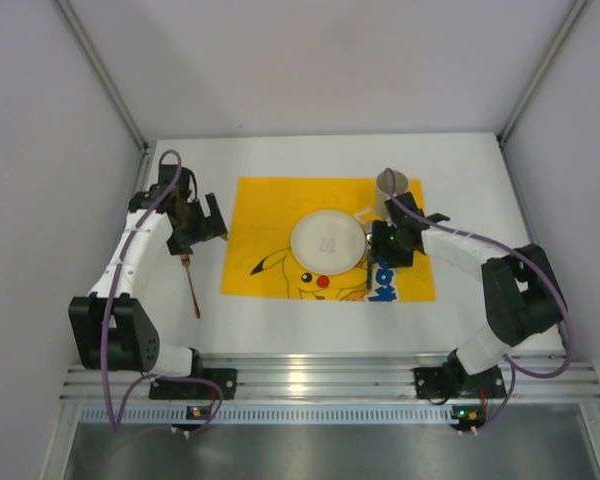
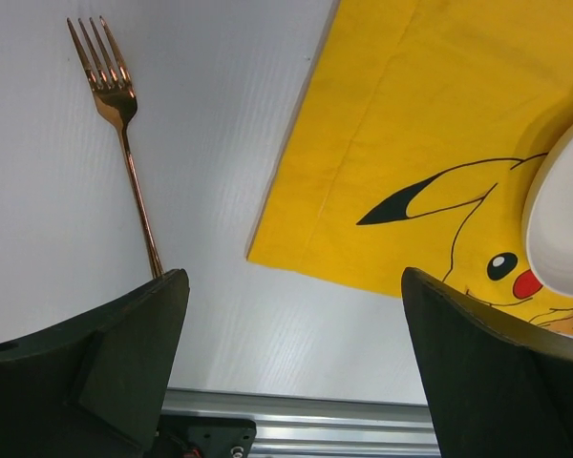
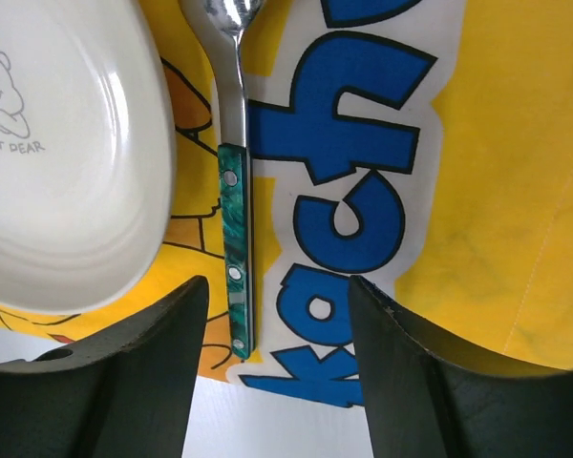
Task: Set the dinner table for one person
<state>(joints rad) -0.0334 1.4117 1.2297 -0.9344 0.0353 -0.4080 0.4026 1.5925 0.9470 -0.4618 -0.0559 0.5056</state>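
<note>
The white dinner table [image 1: 280, 160] carries a yellow cartoon mat [image 1: 265, 215]. A white plate [image 1: 327, 243] sits on the mat's middle. A beige mug [image 1: 391, 186] stands at the mat's far right corner. A copper fork [image 1: 191, 287] lies on the bare table left of the mat and also shows in the left wrist view [image 2: 124, 143]. A green-handled steel utensil [image 3: 234, 258] lies on the mat just right of the plate [image 3: 57, 153]. My left gripper [image 1: 195, 222] is open and empty above the table, between fork and mat. My right gripper [image 1: 390, 243] is open and empty, hovering over the utensil's handle end.
A slotted aluminium rail [image 1: 320, 380] runs along the table's near edge, with both arm bases bolted to it. White walls close in the left, right and far sides. The mat's left edge lies close to the left gripper [image 2: 296, 363].
</note>
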